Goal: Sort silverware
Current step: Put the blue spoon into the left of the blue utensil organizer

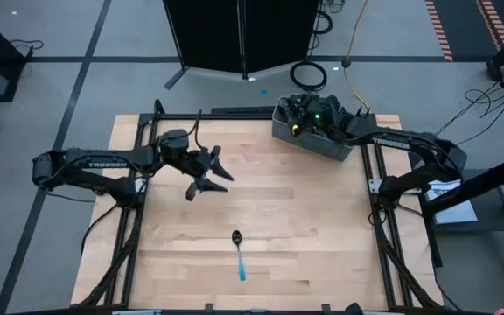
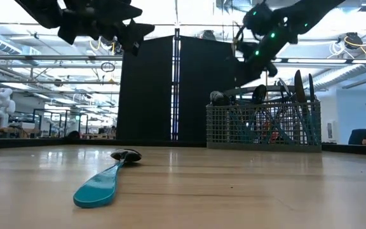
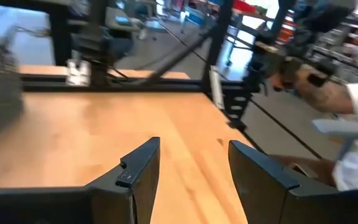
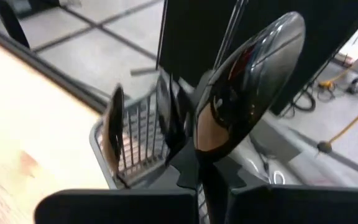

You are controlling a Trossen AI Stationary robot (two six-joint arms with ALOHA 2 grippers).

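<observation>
A spoon [image 1: 239, 254] with a dark head and a light-blue handle lies flat on the wooden table, near its front edge; the low view shows this spoon [image 2: 107, 181] too. The grey wire-mesh basket [image 1: 313, 136] stands at the far right and holds several upright pieces of silverware [image 2: 278, 102]. My right gripper [image 4: 213, 177] is over the basket, shut on a shiny spoon [image 4: 247, 81]. My left gripper [image 1: 210, 175] hangs open above the table's left middle, and the left wrist view shows nothing between the fingers of this gripper [image 3: 191, 149]. My right gripper pinches the spoon by its neck [image 4: 207, 165], just below the bowl, between its two fingers. The bowl [image 4: 253, 68] sticks out ahead of the fingertips, over the basket. The handle is hidden behind the fingers.
The table's dark frame rails [image 1: 379, 227] run along its left and right sides. Bare wood lies between the spoon and the basket. In the left wrist view a person's arm [image 3: 328, 93] shows beyond the table's edge.
</observation>
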